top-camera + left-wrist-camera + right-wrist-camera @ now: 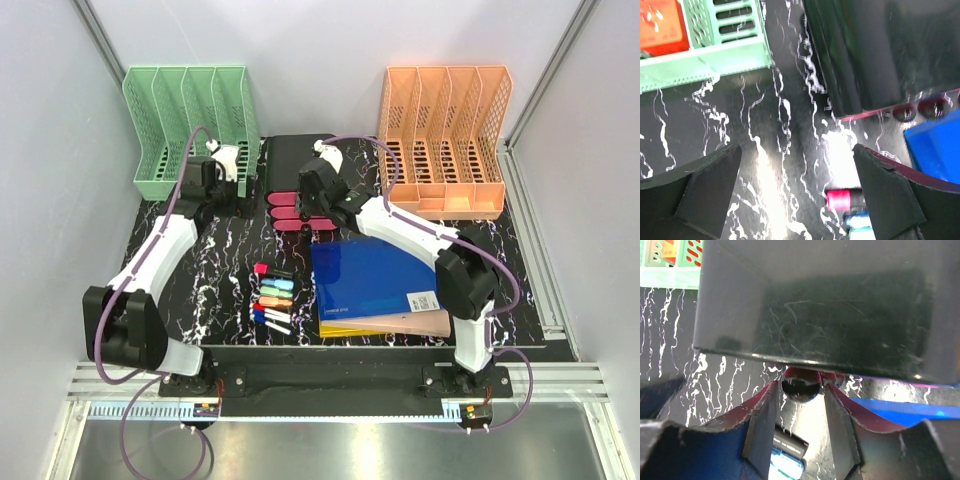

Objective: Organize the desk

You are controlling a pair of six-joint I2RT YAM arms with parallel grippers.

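Beneath both arms: table, black marbled, bearing green rack and orange rack at back.
Left jaws: wide apart over bare table.
Right jaws: flanking round drawer knob; contact unclear.

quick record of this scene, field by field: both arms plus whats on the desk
desk: black, white veining
left gripper: open, empty, over bare desk near the green file rack
right gripper: jaws either side of a round knob on the front of the black drawer unit; grip unclear
orange file rack: back right
blue folder: on top of a stack, front right
markers: row, front centre
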